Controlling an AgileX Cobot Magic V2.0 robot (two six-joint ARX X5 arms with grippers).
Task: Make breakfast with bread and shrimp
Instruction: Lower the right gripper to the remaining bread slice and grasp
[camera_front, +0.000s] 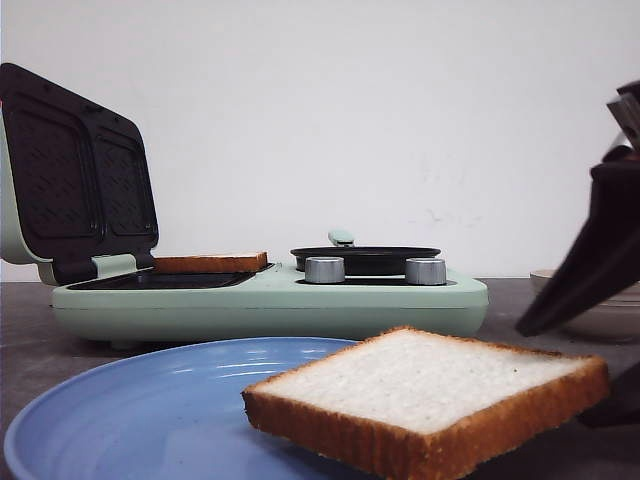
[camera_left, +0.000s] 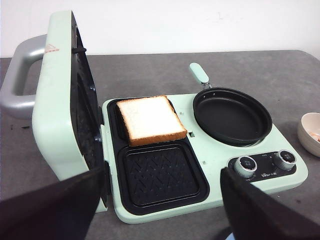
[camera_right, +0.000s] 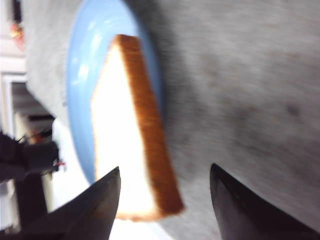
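Left wrist view shows me my left gripper (camera_left: 162, 205) spread wide, grasping nothing; ahead of its jaws a square white bread slice (camera_left: 150, 119) lies in the mint-green sandwich maker's (camera_left: 215, 165) far tray. My right gripper (camera_right: 165, 200) is likewise released, a second crusted slice (camera_right: 131, 135) between its jaws, over the round blue plate (camera_right: 85, 60).

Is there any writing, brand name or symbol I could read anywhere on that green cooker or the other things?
Nothing can be read as text.
Red triangle sign, a warning mark by its shape, on the outside of the lid of the green cooker: its inside is too small to make out.
Small print beside the two knobs on the cooker's control panel: too small and blurred to read.
Bread, blue plate, pan: no markings visible.
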